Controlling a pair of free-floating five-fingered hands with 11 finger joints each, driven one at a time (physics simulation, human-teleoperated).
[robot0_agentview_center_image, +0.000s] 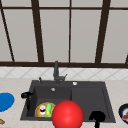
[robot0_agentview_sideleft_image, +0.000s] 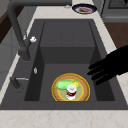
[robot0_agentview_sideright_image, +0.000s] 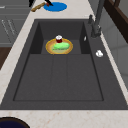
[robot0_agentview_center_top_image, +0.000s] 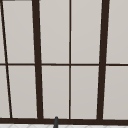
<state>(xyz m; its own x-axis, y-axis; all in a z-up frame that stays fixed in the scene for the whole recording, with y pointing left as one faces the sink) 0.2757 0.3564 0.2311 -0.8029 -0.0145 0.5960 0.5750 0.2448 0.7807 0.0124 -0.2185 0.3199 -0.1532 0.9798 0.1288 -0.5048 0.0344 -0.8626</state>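
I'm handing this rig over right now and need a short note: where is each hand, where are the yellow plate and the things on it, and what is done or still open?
Left hand: by the left rim of the dark grey sink, near the round blue plate on the counter.
Right hand: at the sink's front edge.
In the left side view, a hand points over the front rim towards the round yellow plate, apart from it.
Done: the plate lies in the left basin and carries a red-and-white can and a green oblong piece.
Open: nothing is seen held, and a large red ball is at the front.

Pale counter (robot0_agentview_center_image: 15, 83), black sink (robot0_agentview_center_image: 87, 100), blue plate (robot0_agentview_center_image: 5, 101), dark plate (robot0_agentview_sideleft_image: 84, 9)
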